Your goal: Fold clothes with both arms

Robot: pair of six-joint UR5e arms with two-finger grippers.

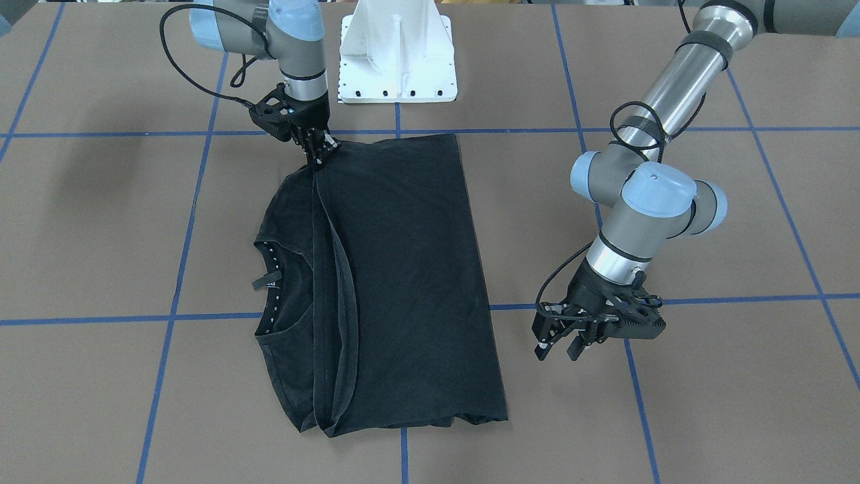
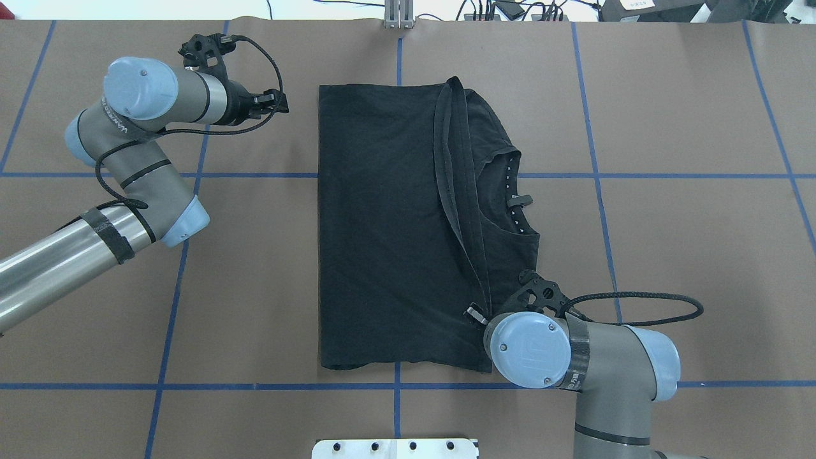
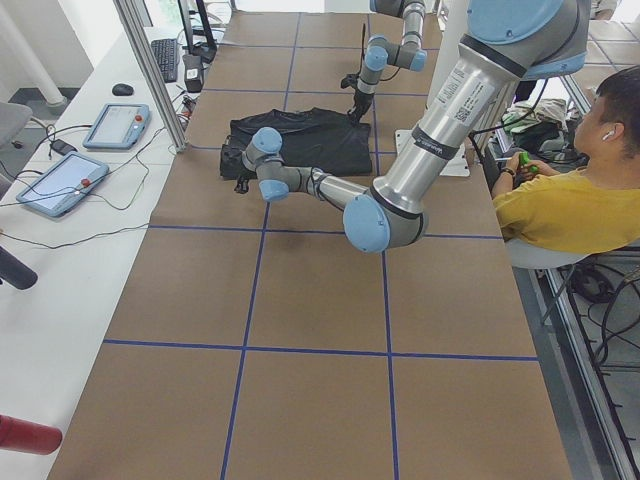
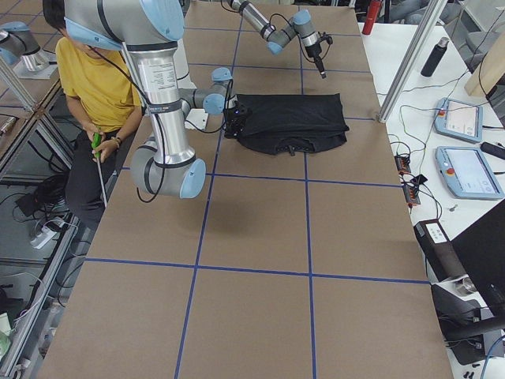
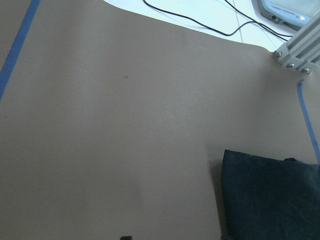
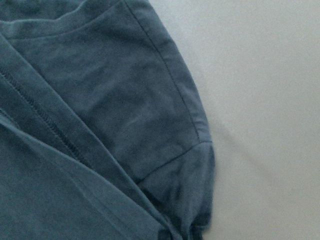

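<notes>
The black T-shirt lay folded crosswise on the tabletop, its collar and one sleeve showing beside the folded-over edge. The right gripper sat low at the T-shirt's corner, its jaws still closing on the doubled edge, though the contact is small in every view. The left gripper hung above bare tabletop with the T-shirt near beside it, jaws parted and holding nothing.
</notes>
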